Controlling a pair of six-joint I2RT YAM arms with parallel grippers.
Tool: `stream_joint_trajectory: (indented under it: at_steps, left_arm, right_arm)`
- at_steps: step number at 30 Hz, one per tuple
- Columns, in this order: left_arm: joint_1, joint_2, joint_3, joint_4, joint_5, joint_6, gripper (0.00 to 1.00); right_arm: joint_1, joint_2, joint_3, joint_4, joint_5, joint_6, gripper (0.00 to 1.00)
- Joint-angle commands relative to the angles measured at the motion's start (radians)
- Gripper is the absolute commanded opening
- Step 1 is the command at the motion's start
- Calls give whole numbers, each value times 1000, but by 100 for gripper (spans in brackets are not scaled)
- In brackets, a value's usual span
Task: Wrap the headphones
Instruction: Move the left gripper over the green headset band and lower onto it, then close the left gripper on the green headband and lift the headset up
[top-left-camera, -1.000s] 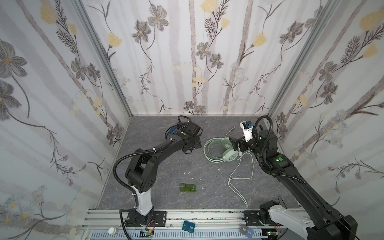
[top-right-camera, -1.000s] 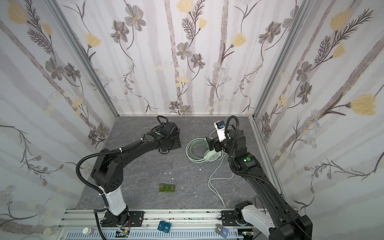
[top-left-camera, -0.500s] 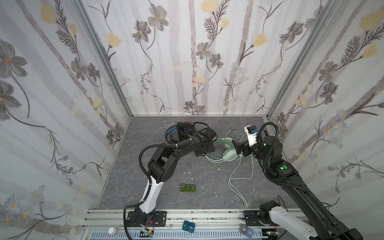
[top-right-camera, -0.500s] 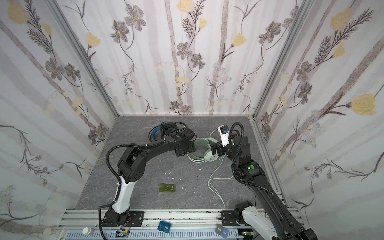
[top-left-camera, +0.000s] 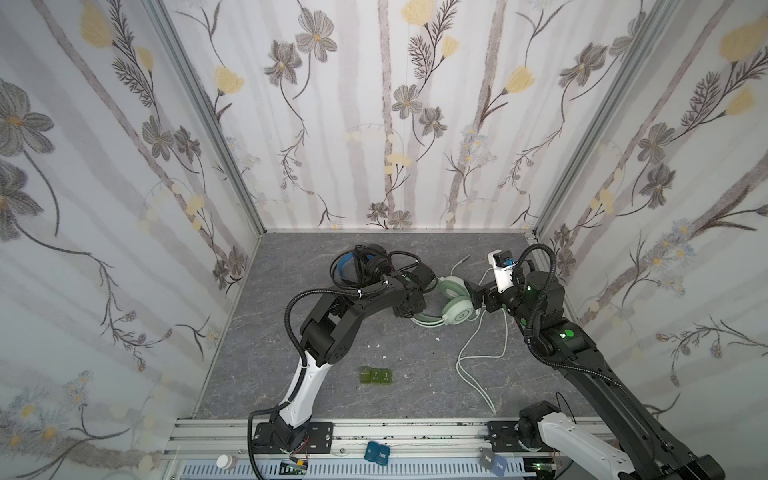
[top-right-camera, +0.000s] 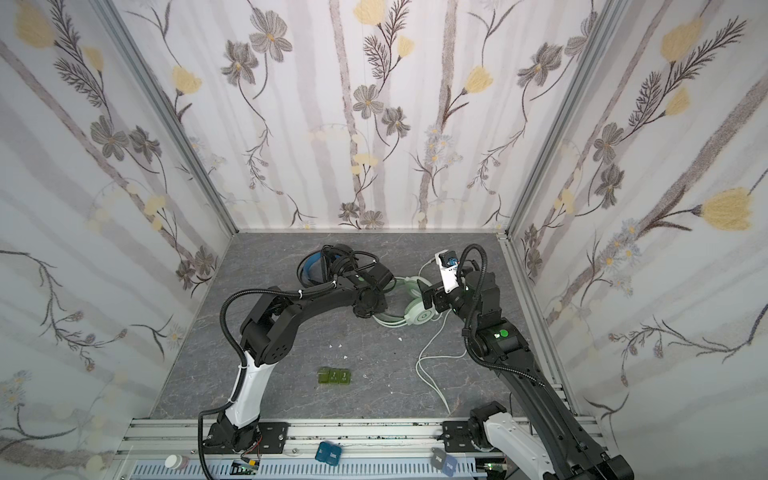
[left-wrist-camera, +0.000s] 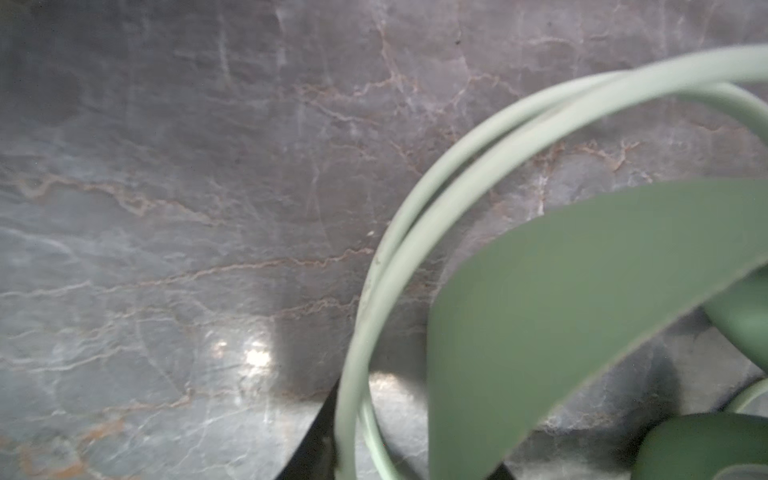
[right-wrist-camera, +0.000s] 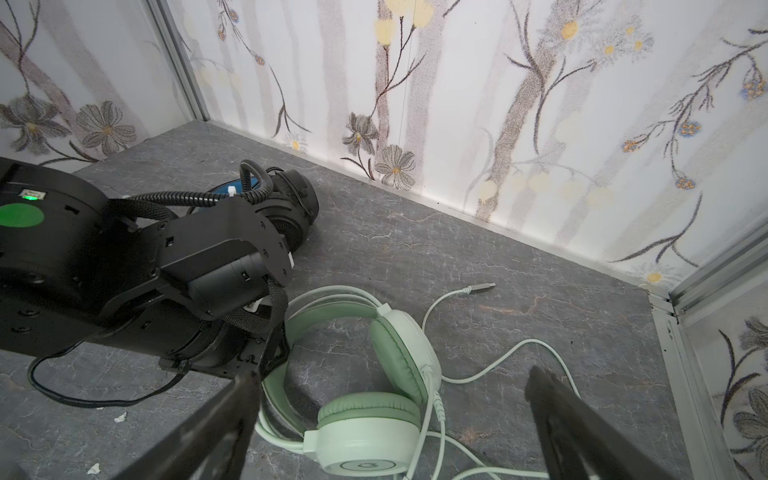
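Lying pale mint-green plastic headset (top-left-camera: 457, 309): around bench (top-left-camera: 291, 332) middle.
Left gripper (left-wrist-camera: 407, 453): closing on headband (right-wrist-camera: 328, 311).
Right gripper (right-wrist-camera: 392, 374): opened wide, empty.

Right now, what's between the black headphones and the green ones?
The left arm lies between the black headphones and the green headphones; both top views show it.

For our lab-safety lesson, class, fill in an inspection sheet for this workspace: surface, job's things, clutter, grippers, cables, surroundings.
Surface: grey marbled tabletop, a few white scraps.
Job's things: mint headphones lying flat; black headphones nearer the back wall.
Clutter: green block near the front.
Grippers: left gripper at the mint headband, grip unclear; right gripper open, fingers spread above an earcup.
Cables: mint cable loose, unwrapped.
Surroundings: floral walls on three sides.
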Motion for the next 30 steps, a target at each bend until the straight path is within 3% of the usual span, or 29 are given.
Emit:
stream_joint_trajectory:
  at_steps: [1,7,10,20,30]
  left_arm:
    - [5,-42,-42,-51,-62,12,26]
    - [12,-124,-126,-65,-102,39,13]
    - [13,-139,-152,-61,-100,43,13]
    - [19,-103,-157,-69,-123,36,37]
    - [29,-44,-109,-134,-136,73,36]
  right_arm:
    - [1,-2,-1,46,-14,0,100]
    - [2,4,1,49,-18,0,100]
    - [1,7,2,54,-21,1,100]
    - [1,12,20,46,-18,0,100]
    - [1,12,24,44,-11,-4,100]
